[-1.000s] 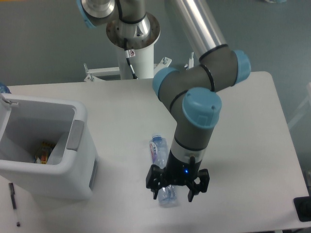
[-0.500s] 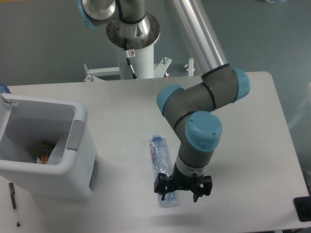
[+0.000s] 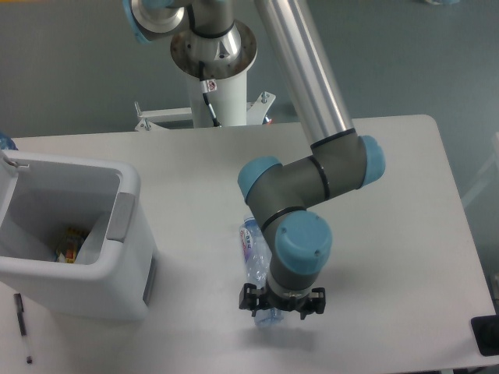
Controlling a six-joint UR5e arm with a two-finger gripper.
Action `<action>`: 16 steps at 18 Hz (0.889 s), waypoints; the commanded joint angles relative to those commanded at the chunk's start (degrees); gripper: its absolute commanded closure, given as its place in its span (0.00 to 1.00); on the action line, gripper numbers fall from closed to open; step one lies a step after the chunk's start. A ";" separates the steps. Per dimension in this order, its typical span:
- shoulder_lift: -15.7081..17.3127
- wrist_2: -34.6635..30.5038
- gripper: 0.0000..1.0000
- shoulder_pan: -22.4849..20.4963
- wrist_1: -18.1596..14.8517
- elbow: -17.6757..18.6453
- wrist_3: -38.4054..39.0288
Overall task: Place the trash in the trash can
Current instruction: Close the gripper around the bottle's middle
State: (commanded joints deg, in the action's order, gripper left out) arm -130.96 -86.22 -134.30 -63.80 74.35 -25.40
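The gripper (image 3: pixel 281 302) points straight down with its jaws spread open above the lower end of the crushed bottle (image 3: pixel 254 257), which lies flat on the white surface (image 3: pixel 390 234) to the right of the trash can. The arm (image 3: pixel 304 210) folds down from above, its blue-capped wrist directly over the bottle. The trash can (image 3: pixel 117 234) stands at the left edge with some colourful scraps (image 3: pixel 69 243) at its bottom; a black pen (image 3: pixel 22 326) lies in front of it.

The hand (image 3: pixel 281 301) covers the lower end of the bottle (image 3: pixel 254 253); the trash can (image 3: pixel 129 183) is cut by the left edge; the coloured scraps inside (image 3: pixel 70 243) are too small to identify.
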 joint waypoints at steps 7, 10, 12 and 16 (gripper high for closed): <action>-1.23 -4.21 0.12 0.88 0.00 -0.17 0.52; -1.76 -5.80 0.33 1.32 0.00 -0.26 0.70; -1.67 -5.80 0.53 1.41 -0.44 -0.26 0.70; -1.32 -5.72 0.81 1.41 -1.67 -0.35 0.70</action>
State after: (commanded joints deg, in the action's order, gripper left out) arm -132.28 -91.93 -132.89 -65.48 74.00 -24.70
